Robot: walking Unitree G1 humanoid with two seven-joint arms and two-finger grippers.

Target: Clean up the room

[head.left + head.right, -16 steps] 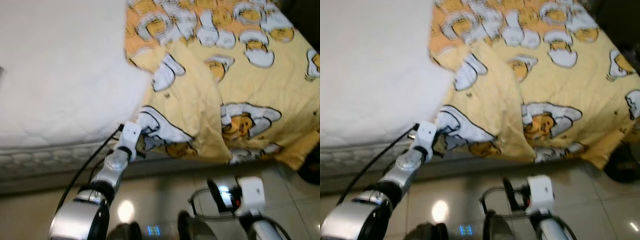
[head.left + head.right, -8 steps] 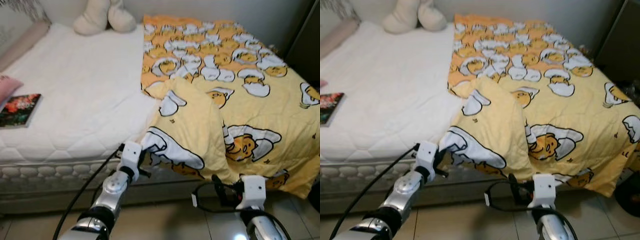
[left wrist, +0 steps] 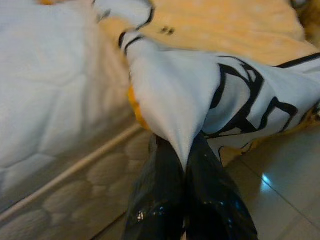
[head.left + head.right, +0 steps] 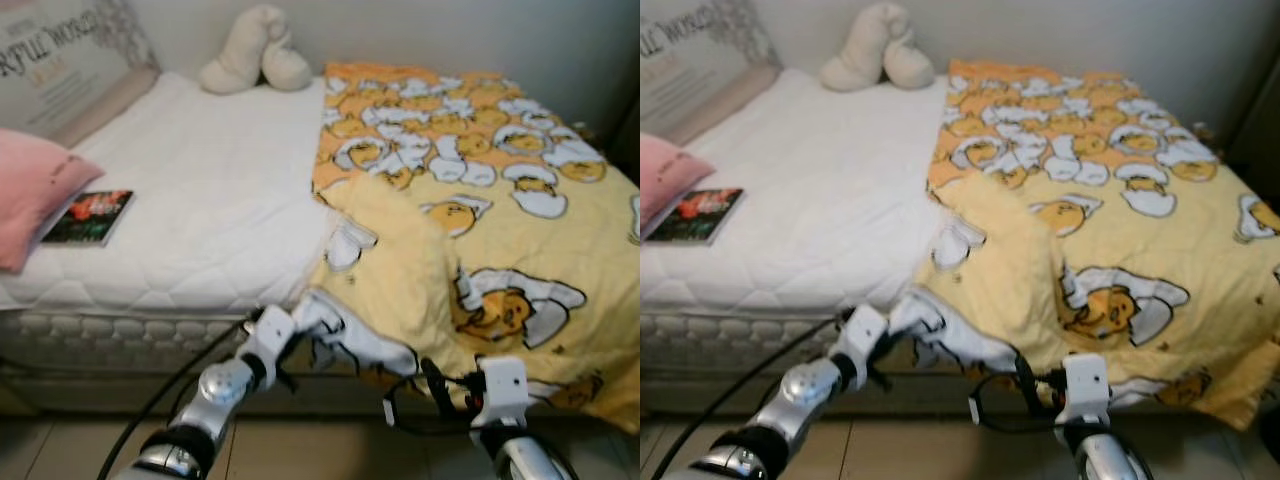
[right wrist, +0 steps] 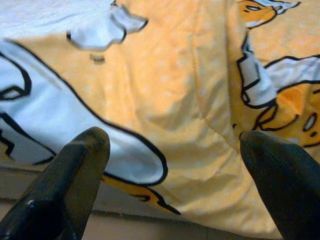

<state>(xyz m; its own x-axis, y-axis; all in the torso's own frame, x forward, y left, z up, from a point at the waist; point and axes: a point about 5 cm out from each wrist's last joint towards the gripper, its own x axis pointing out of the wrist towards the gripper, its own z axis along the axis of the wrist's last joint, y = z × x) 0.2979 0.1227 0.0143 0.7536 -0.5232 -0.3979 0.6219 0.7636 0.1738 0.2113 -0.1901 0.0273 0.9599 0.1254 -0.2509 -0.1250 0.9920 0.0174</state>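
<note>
1. The left tool is pinched tight on a corner of the yellow blanket, which hangs off the bed's edge just ahead of it.
2. Draw that corner back toward the robot over the bed's front edge, keeping tension even.
3. The right tool, spread wide, hovers near the blanket's hem and stays open while the left tool pulls.
</note>
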